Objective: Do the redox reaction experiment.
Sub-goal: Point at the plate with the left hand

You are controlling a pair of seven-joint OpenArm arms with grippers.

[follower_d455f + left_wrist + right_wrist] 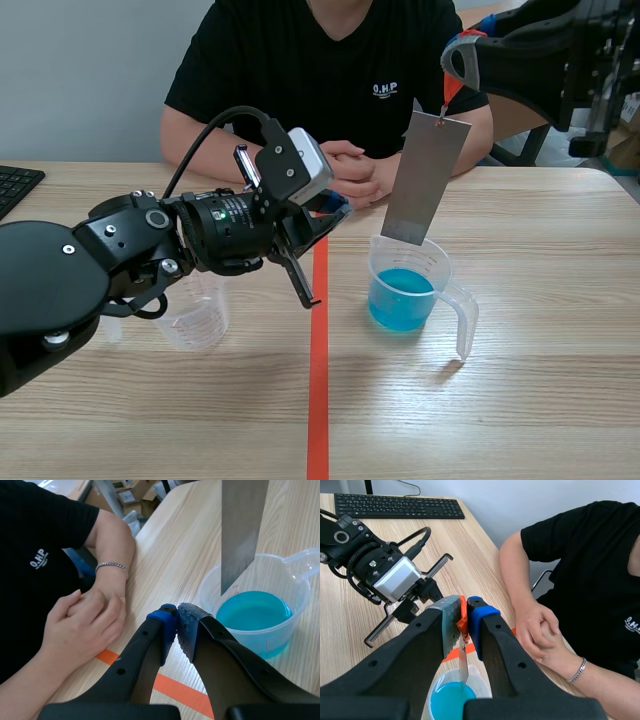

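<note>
A grey metal strip (425,178) hangs upright by an orange tab (462,620), and my right gripper (458,55) is shut on that tab, raised at the back right. The strip's lower end sits just inside the rim of a clear beaker (412,290) holding blue liquid (254,611), above the surface as far as I can see. My left gripper (176,625) is shut on nothing and lies low over the table beside the beaker, left of it in the scene view (333,210). In the right wrist view the strip (463,667) shows edge-on over the blue liquid (449,702).
An empty clear beaker (197,318) stands on the table (540,400) behind my left arm. A person sits across the table with clasped hands (355,172) resting close to my left gripper. A black keyboard (395,505) lies at the far left edge.
</note>
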